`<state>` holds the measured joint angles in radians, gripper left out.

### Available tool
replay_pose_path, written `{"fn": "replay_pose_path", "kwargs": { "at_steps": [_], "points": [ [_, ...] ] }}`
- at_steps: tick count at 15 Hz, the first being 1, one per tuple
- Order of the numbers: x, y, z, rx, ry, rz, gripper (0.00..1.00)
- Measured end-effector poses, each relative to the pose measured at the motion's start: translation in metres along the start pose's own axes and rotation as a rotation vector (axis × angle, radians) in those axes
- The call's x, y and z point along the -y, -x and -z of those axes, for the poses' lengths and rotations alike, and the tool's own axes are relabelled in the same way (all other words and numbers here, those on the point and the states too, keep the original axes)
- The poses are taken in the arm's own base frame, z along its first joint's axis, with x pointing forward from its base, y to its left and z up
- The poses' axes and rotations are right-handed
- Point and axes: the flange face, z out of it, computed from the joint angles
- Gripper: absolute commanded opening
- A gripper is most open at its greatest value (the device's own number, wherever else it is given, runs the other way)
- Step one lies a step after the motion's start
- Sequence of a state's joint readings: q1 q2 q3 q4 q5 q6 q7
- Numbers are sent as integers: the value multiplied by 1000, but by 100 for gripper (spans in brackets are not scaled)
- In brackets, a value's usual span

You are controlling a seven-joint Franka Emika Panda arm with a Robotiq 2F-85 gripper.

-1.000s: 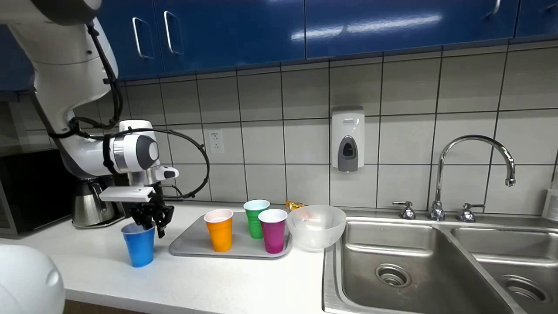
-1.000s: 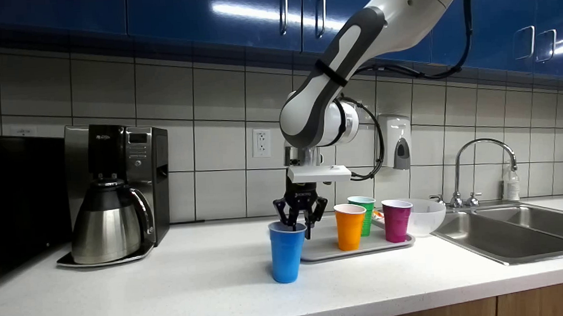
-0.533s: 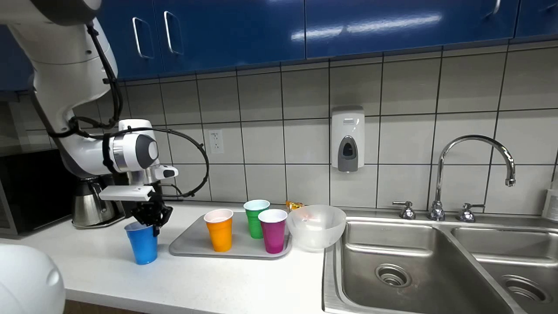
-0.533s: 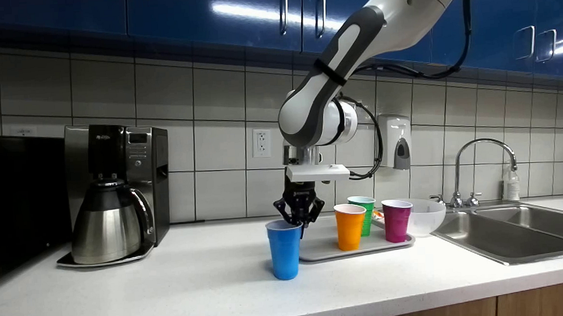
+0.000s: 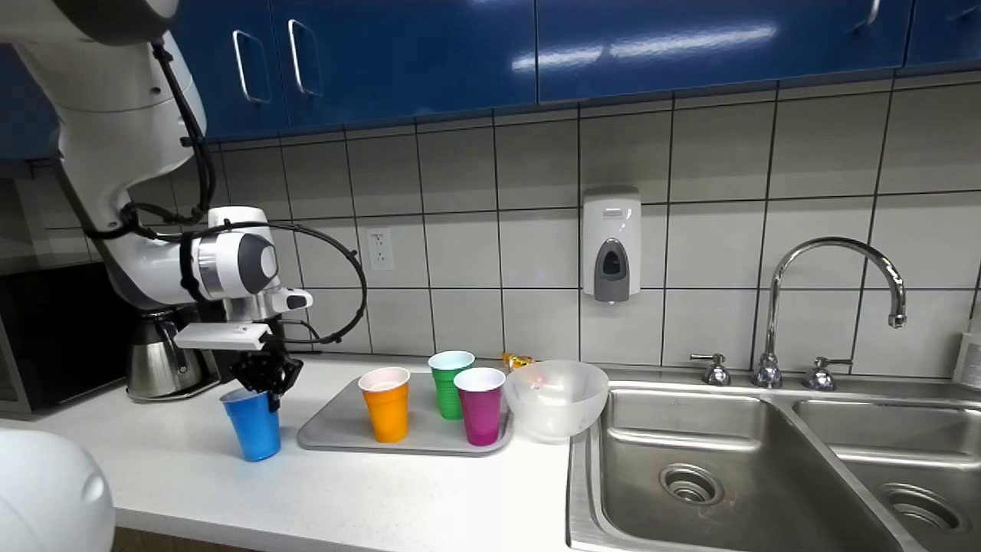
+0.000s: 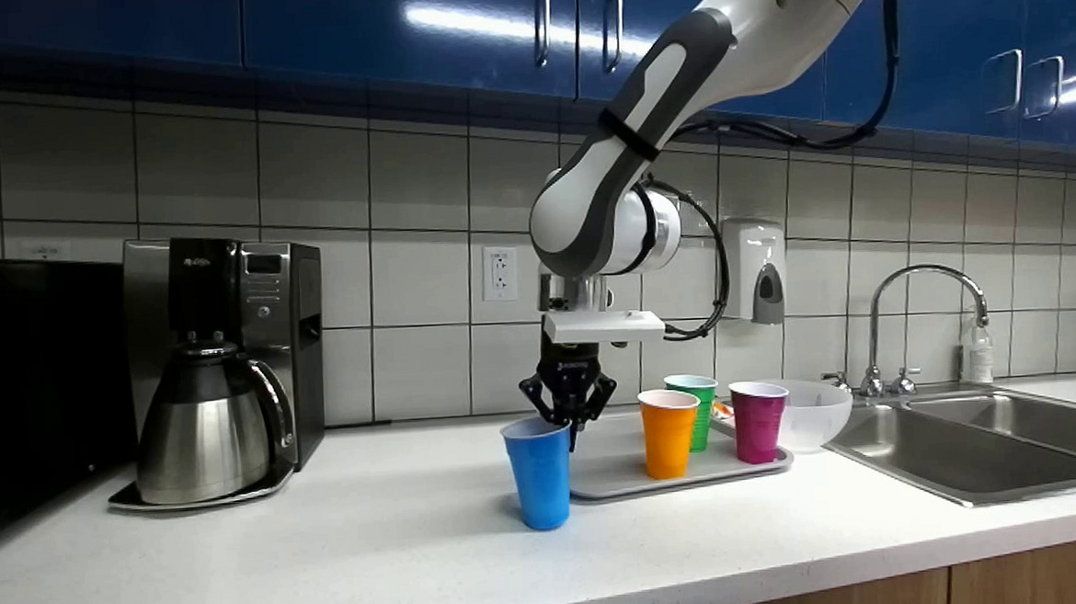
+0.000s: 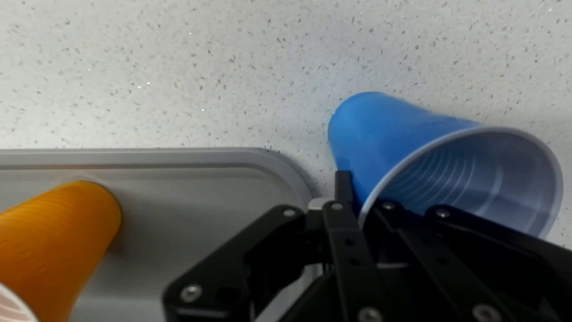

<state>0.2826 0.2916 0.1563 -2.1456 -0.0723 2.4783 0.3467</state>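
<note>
In both exterior views a blue cup [image 5: 253,429] hangs or stands, slightly tilted, at the counter's left part, beside the tray; I cannot tell whether its base touches the counter. My gripper [image 6: 572,426] comes down on the cup's tray-side edge and is shut on its wall. In the wrist view one finger [image 7: 343,185] lies outside the blue cup [image 7: 380,129], the other reaches inside past the white rim, its tip hidden by the wall. Nearby, an orange cup [image 6: 669,438], a green cup [image 6: 699,422] and a purple cup [image 6: 758,424] stand on the grey tray [image 6: 617,484].
A translucent bowl [image 5: 557,402] sits between the tray and the steel sink [image 5: 682,491]. An orange wrapper [image 5: 517,360] shows behind it. Toward the back left stands a coffee maker with a steel carafe [image 6: 202,430]. Blue cabinets [image 6: 413,32] hang above.
The jaws have closed on the blue cup's wall. The cup has since tilted, and its base has shifted a little upward in both exterior views. The gripper has moved slightly with it.
</note>
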Motion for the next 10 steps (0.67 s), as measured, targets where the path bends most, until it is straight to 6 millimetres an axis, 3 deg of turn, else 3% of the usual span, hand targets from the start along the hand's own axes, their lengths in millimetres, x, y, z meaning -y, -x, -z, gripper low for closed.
{"fn": "replay_pose_path", "kwargs": {
  "at_steps": [10],
  "points": [
    [5,-19,23,-49,-37,-12,1]
  ]
}}
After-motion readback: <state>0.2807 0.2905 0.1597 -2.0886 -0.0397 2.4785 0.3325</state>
